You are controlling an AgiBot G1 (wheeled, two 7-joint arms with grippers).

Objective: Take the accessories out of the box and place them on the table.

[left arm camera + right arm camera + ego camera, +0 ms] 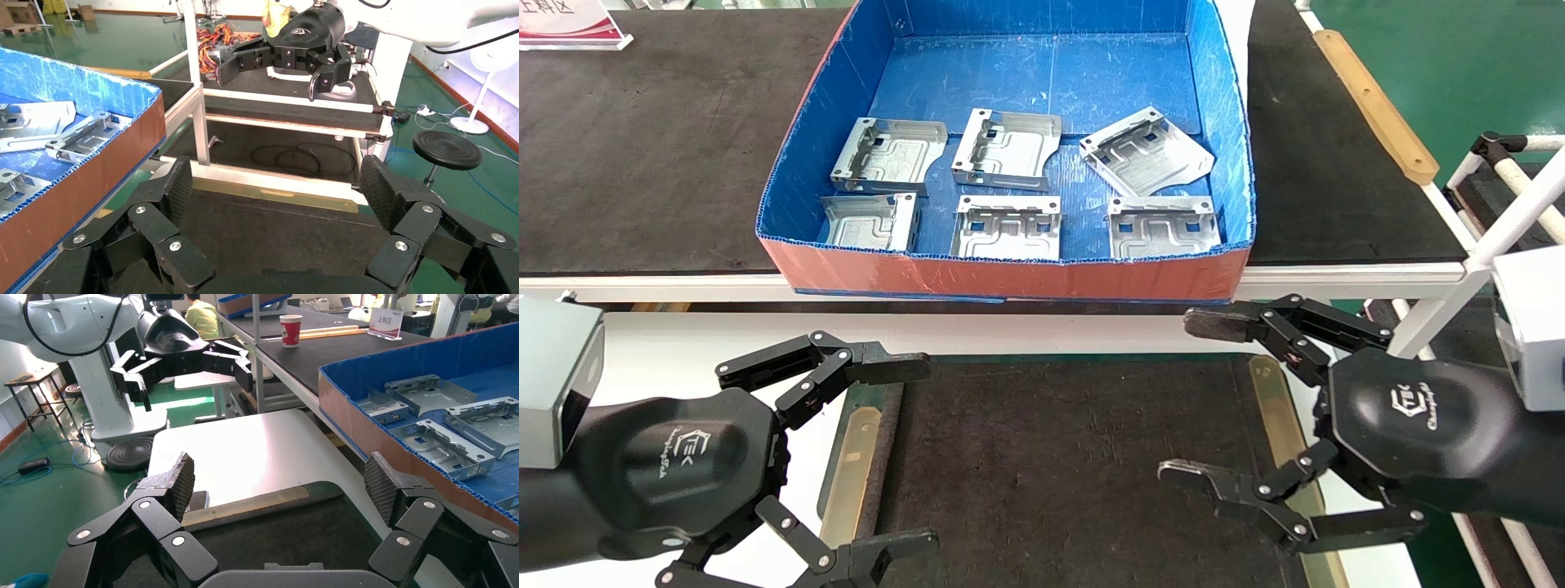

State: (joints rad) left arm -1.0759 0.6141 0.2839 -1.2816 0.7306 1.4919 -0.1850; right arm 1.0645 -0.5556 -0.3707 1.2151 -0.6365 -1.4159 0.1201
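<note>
Several silver stamped metal plates lie in the blue box [846, 73] with orange-red walls, in two rows; the nearest are at the front left [869, 221], front middle [1007, 227] and front right [1163, 224]. Some plates show in the left wrist view [37, 125] and the right wrist view [428, 392]. My left gripper [911, 453] is open and empty over the left edge of the dark mat [1050, 465] on the white table [699, 335]. My right gripper [1201, 396] is open and empty over the mat's right side. Both are in front of the box, apart from it.
The box stands on a long black bench [641, 147] with a white edge, behind the table. Brass strips [850, 474] run along the mat's sides. A white tube frame [1516, 196] stands at the right. A red paper cup [291, 329] stands far off.
</note>
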